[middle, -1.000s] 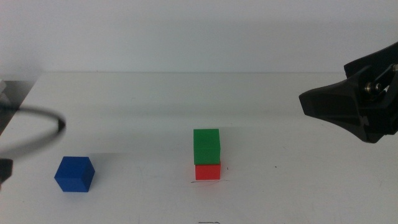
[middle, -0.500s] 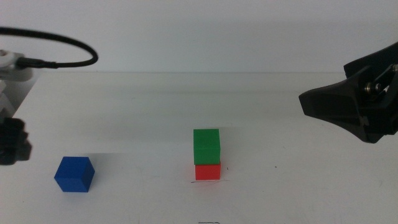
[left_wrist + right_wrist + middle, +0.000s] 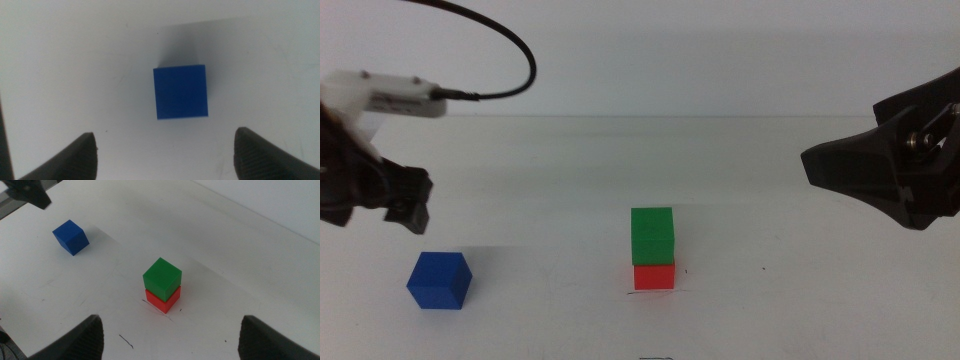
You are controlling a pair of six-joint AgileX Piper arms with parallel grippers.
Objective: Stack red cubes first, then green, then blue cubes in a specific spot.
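Observation:
The green cube [image 3: 653, 236] sits on the red cube [image 3: 654, 276] at the table's middle front. A thin dark line mark [image 3: 642, 291] shows at the red cube's base. The blue cube [image 3: 439, 280] lies alone at the front left. My left gripper [image 3: 408, 205] hangs above and just behind it. In the left wrist view its jaws are wide open, my left gripper [image 3: 165, 135] facing the blue cube [image 3: 181, 92] with nothing held. My right gripper [image 3: 840, 170] waits open at the right, its wrist view [image 3: 170, 322] showing the green cube [image 3: 161, 279] on the red cube [image 3: 162, 300].
A black cable [image 3: 495, 45] arcs over the left arm. A second short pen mark [image 3: 126, 341] lies on the white table [image 3: 770, 300] near the front edge, in front of the stack. The left arm's tip [image 3: 27, 192] shows in the right wrist view beyond the blue cube [image 3: 70, 237].
My left arm has come in from the left edge and moved right, over the blue cube. The cubes and the right arm have not moved.

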